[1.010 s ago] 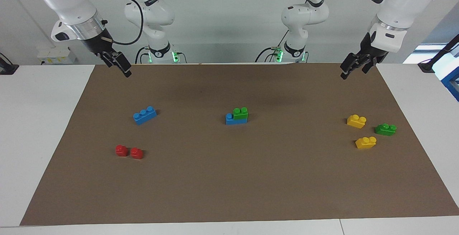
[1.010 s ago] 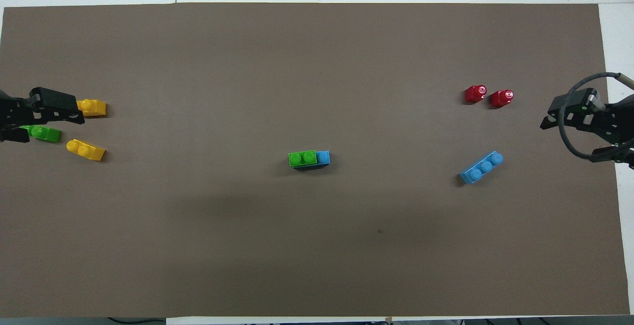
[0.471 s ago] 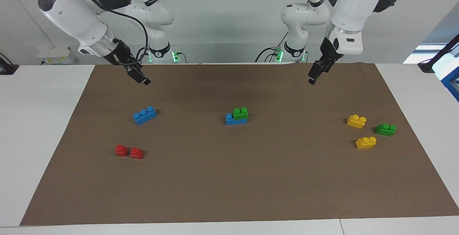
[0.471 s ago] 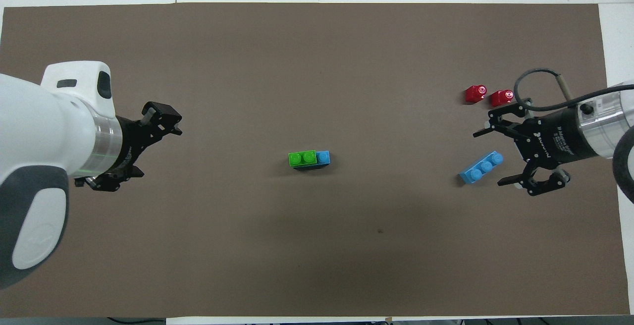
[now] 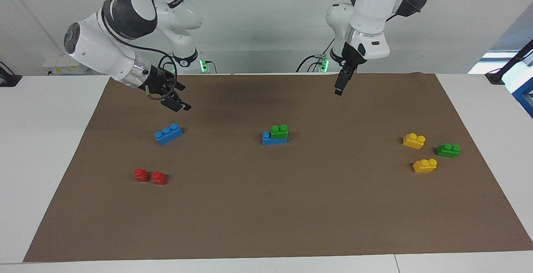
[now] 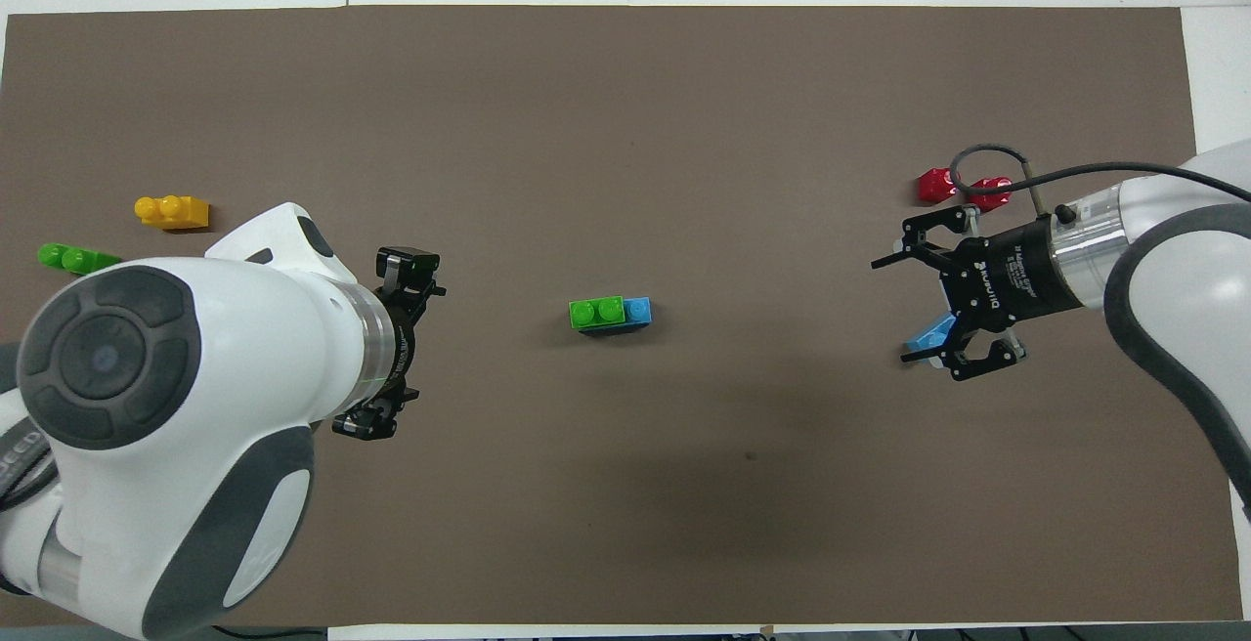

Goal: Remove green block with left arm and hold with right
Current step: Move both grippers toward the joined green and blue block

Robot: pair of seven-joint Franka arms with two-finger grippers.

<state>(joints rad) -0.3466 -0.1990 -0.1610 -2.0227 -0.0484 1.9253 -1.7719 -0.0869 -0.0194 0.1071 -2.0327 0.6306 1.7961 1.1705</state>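
Observation:
The green block (image 5: 279, 130) (image 6: 597, 312) sits pressed onto one end of a blue brick (image 5: 267, 139) (image 6: 638, 310) in the middle of the brown mat. My left gripper (image 5: 340, 84) (image 6: 403, 346) hangs open and empty in the air over the mat, toward the left arm's end from the stack. My right gripper (image 5: 178, 99) (image 6: 896, 309) is open and empty too, tilted down over the mat by a loose blue three-stud brick (image 5: 168, 133) (image 6: 928, 336). Neither gripper touches anything.
A second green block (image 5: 447, 150) (image 6: 76, 258) and two yellow bricks (image 5: 414, 140) (image 5: 424, 165) lie at the left arm's end. Two red blocks (image 5: 141, 174) (image 5: 158, 177) lie at the right arm's end. The brown mat (image 5: 266, 214) covers most of the white table.
Both arms have swung in from the table's ends toward the middle, and both grippers hang closer to the green-on-blue stack. No brick has moved.

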